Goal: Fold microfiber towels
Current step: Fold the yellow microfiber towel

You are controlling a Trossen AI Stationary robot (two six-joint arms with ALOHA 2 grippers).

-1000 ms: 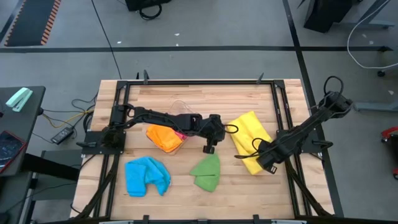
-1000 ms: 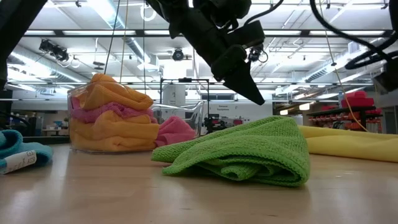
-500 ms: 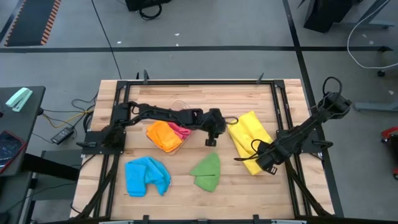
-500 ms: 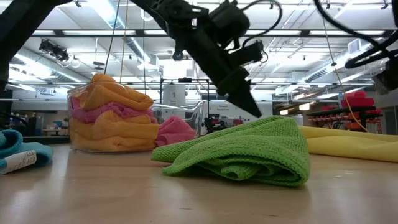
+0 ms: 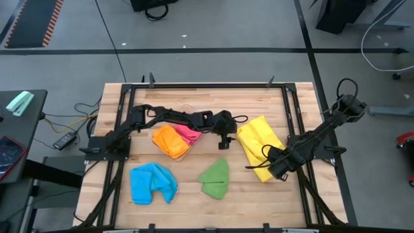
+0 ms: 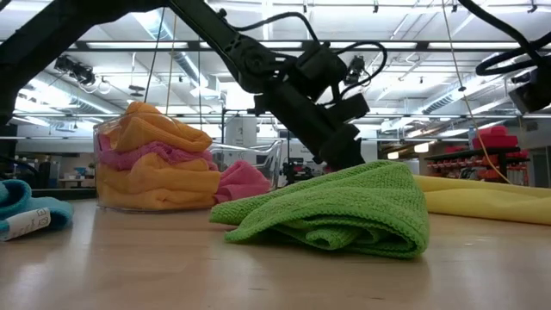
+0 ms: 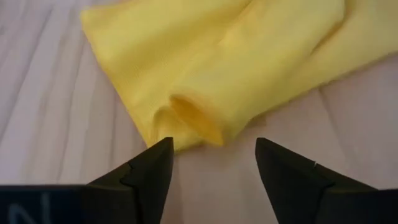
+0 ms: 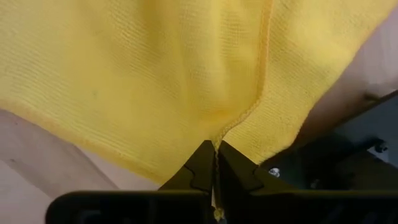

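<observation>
yellow towel (image 5: 261,145) right of bench centre, soft, limp (light) | right gripper (image 5: 279,172) jaws pinched on its near hem | left gripper (image 7: 211,163) jaws apart at its left corner; take there

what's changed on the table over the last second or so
The left gripper has moved from above the green towel to the left corner of the yellow towel, dropping low, with its fingers open and empty. The right gripper stays shut on the yellow towel's near side. The green, blue, orange and pink towels haven't moved.
</observation>
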